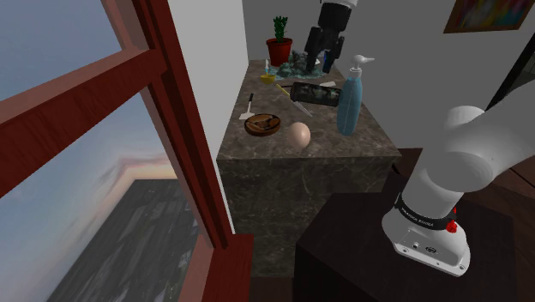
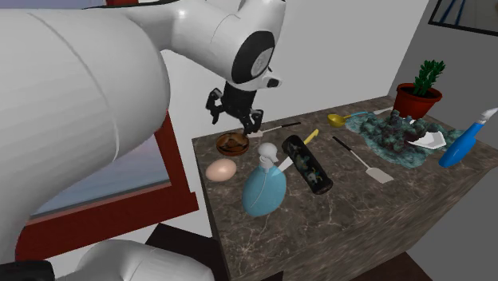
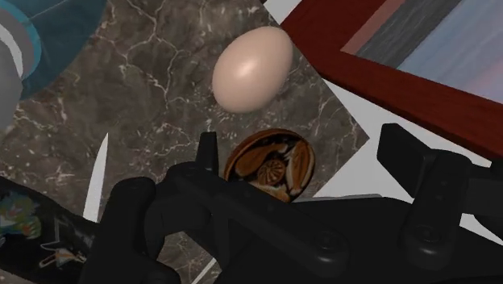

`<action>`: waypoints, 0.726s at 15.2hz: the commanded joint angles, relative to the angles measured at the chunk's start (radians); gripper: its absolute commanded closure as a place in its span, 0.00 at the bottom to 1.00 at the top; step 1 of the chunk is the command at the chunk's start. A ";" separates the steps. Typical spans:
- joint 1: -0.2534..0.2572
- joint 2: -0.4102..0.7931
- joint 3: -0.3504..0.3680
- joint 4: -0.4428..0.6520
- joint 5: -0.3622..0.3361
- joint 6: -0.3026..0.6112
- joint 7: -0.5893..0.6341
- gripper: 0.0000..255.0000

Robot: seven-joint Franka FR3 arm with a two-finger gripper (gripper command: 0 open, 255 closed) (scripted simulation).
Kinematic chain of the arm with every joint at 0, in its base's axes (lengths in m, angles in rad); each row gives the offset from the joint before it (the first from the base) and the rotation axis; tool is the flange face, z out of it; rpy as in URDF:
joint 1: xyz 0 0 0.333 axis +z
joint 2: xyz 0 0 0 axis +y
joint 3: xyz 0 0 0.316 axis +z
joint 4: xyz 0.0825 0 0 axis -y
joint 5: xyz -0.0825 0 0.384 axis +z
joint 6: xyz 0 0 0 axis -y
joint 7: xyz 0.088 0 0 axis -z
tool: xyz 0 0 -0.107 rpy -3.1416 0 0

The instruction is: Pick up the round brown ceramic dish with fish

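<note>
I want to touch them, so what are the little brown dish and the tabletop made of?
The brown dish looks like glazed ceramic, guessing from its smooth rim and painted-looking pattern; it can't be told for sure. The tabletop looks like polished dark stone, maybe marble, because pale veins run across it.

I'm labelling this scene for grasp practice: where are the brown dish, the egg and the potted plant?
brown dish (image 1: 262,126): shoulder view, on the pattern in its middle.
egg (image 1: 298,134): shoulder view, middle of its shell.
potted plant (image 1: 279,51): shoulder view, on its red pot.
</note>
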 commanded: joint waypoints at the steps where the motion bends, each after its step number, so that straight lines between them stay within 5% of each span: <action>1: 0.012 0.062 -0.045 -0.010 0.059 0.058 -0.029 0.00; 11: 0.102 0.465 -0.263 0.060 0.480 0.178 -0.290 0.00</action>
